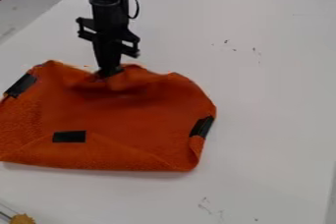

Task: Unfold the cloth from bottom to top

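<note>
The gripper (109, 73) hangs straight down in the upper left part of the camera view, its tips at the top edge of the orange cloth (125, 125). Around the tips the cloth is bunched and raised, with folds running to both sides. Black patches mark the cloth at its left corner, lower middle and right edge. Its lower edge lies folded over in a flap near the bottom right. Fabric partly hides the fingertips, which appear closed on the cloth's top edge.
The white table (263, 95) carries small dark marks at the upper right and near the bottom. A yellow-brown object (22, 219) with a thin stick lies at the bottom left corner. Dark items stand beyond the table's far edge.
</note>
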`<state>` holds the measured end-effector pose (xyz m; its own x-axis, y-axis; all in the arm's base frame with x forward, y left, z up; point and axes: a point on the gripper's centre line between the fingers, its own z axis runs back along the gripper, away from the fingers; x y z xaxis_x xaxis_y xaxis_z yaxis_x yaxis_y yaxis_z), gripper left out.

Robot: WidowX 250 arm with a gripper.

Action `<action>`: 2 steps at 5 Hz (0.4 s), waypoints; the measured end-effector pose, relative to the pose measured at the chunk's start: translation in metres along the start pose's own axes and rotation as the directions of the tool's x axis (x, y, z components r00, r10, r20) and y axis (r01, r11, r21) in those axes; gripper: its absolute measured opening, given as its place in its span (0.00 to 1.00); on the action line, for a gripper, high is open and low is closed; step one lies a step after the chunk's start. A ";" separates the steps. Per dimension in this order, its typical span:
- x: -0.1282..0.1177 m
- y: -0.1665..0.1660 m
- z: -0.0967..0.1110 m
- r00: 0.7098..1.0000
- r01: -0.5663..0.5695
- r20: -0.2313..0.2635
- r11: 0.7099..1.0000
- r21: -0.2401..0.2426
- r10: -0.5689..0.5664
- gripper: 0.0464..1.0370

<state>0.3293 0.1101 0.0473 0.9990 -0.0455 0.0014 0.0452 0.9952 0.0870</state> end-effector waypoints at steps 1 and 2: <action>0.022 0.006 -0.005 0.998 0.058 0.003 0.998 -0.004 -0.058 0.01; 0.047 0.011 -0.017 0.990 0.139 0.002 0.990 -0.023 -0.139 0.01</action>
<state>0.3771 0.1201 0.0313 0.9830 -0.1836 -0.0089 0.1838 0.9809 0.0639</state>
